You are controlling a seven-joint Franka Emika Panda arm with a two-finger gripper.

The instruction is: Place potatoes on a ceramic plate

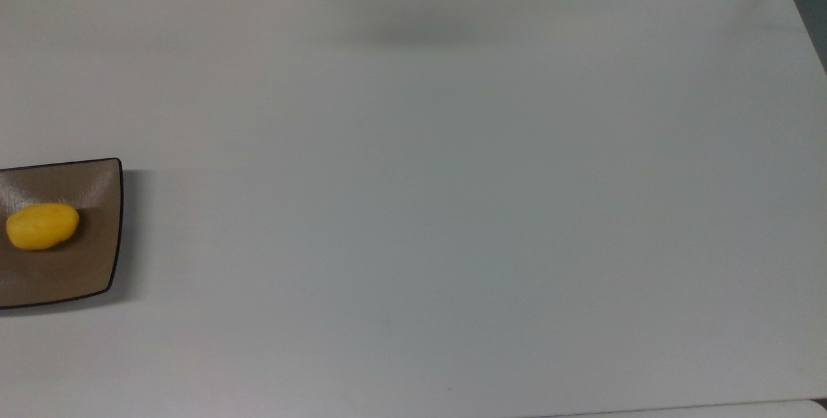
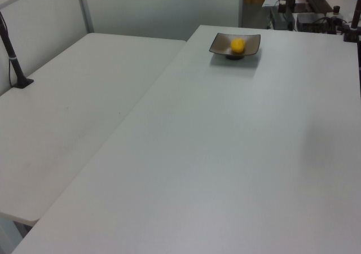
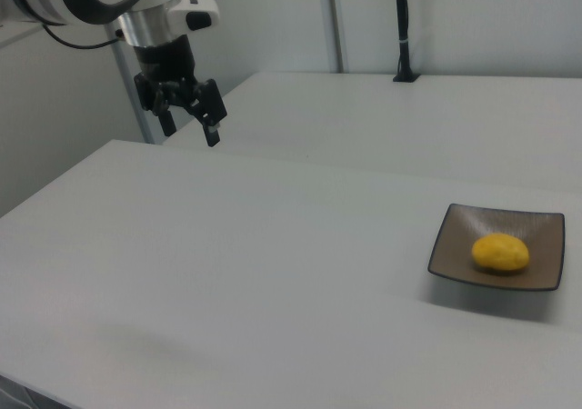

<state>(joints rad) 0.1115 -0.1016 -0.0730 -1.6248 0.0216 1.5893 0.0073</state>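
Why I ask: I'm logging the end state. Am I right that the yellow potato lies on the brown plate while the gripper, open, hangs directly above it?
Not quite. The potato does lie on the plate, and the gripper is open, but in the right view it hangs far off toward the right view's left, not above the plate.

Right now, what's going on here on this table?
A robot arm has its gripper raised above the white table, open and holding nothing, well away from the plate. The yellow potato lies on the brown square ceramic plate, which sits near the table's edge at the top view's left. Nothing is touching the potato. Judging by how things lie, the placing looks done.
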